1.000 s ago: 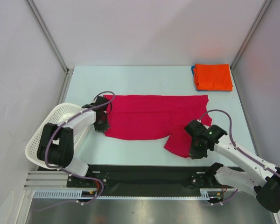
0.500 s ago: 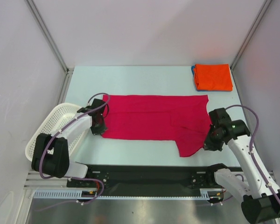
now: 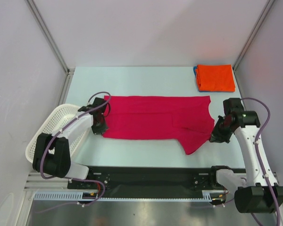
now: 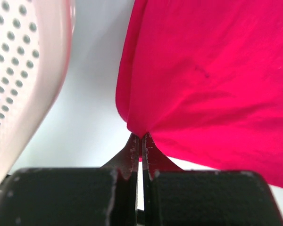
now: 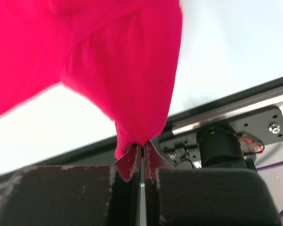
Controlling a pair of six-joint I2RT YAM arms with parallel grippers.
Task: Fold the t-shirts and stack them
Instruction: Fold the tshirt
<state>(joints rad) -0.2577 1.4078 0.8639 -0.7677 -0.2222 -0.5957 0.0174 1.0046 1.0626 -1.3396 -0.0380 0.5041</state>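
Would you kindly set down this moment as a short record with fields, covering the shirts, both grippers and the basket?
Crimson cloth t-shirt: spread across mid-table, near right part skewed toward the front
Left gripper: shut, pinching the shirt's left edge
Right gripper: shut, pinching the shirt's right end
Folded orange t-shirt: far right corner, atop a blue t-shirt
White perforated plastic basket: beside the left arm, tilted

The top camera looks down from above the 6 o'clock edge, facing 12 o'clock over the whole surface (image 3: 141, 82). Each wrist camera peers closely past its own fingers (image 4: 133, 157); all share the red shirt (image 3: 155, 117).
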